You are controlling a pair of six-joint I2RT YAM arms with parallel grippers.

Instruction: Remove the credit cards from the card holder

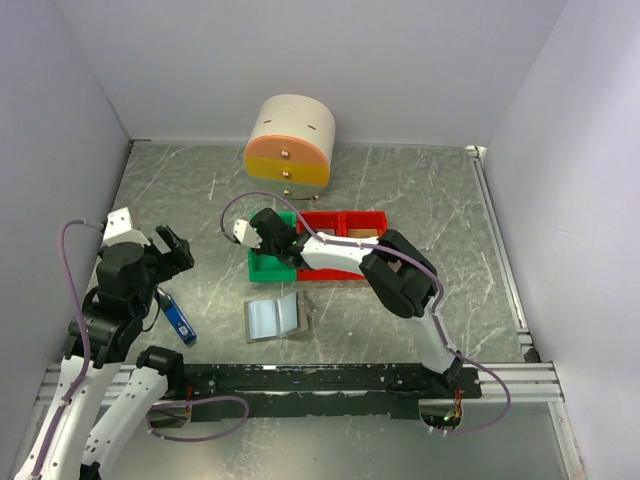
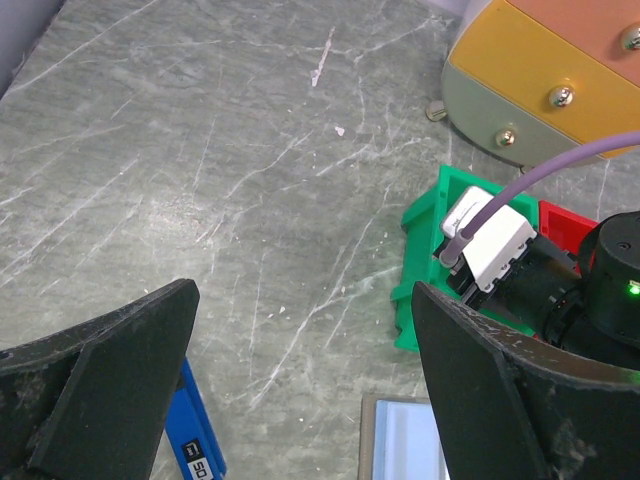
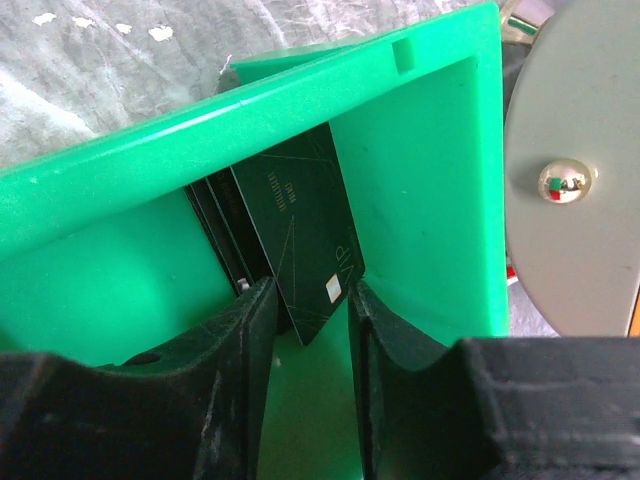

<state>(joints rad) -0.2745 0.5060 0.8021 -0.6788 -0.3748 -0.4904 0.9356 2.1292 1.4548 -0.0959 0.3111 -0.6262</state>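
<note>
Right wrist view: right gripper point(image 3: 312, 292) stands narrowly parted inside green bin point(image 3: 425, 200), black credit card point(image 3: 295, 210) end between its jaws; left gripper point(image 2: 302, 295) is wide, empty.

Grey marbled tabletop point(image 1: 430, 200), plain pale lilac walls point(image 1: 300, 50) on three sides, soft even light.

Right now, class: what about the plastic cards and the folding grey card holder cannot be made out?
- Top view: right gripper covers much of green plastic bin; its contents hidden.
- Right wrist: black plastic card hides whatever stands behind it; count unclear.
- Left wrist: bottom edge cuts off folding grey card holder; pockets unseen.
</note>
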